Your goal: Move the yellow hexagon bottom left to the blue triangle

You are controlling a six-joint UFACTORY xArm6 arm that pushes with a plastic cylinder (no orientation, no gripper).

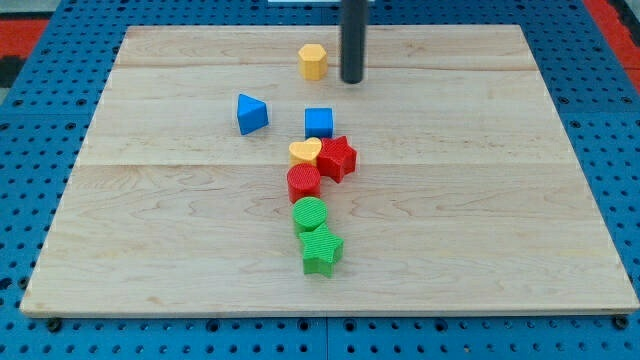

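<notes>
My tip (352, 80), the lower end of the straight dark rod that serves as the tool, has no jaws to open or close and grips nothing. It rests on the tabletop (480, 200) near the view's top, just right of the yellow hexagon (313, 61), with a narrow gap between them. The blue triangle (251, 113) lies below and to the left of the hexagon, well apart from it. A blue cube (319, 123) sits right of the triangle. Below it cluster a yellow heart (305, 152), red star (338, 158) and red cylinder (303, 182), then a green cylinder (310, 213) and green star (321, 251).
</notes>
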